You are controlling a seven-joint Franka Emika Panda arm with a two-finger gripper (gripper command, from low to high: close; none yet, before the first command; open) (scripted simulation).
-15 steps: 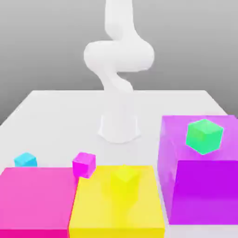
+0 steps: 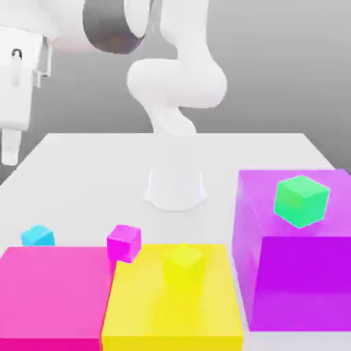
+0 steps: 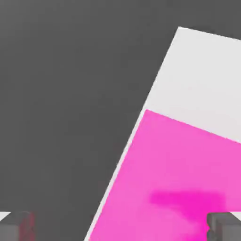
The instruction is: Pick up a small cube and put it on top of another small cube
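1. One small cube (image 2: 38, 236), plain cyan, resting on the white table (image 2: 89, 178) at the exterior view's left, just behind the big pink block (image 2: 55, 295) and well apart from the small magenta cube (image 2: 124, 243).
2. My gripper (image 2: 9, 147) hangs high above the table's left edge, fingers spread wide, holding nothing.
3. Exterior view adds the yellow block (image 2: 175, 301), purple block (image 2: 295, 253) and green cube (image 2: 301, 200).
4. Hand view: my right fingertip over the pink block (image 3: 188, 179).
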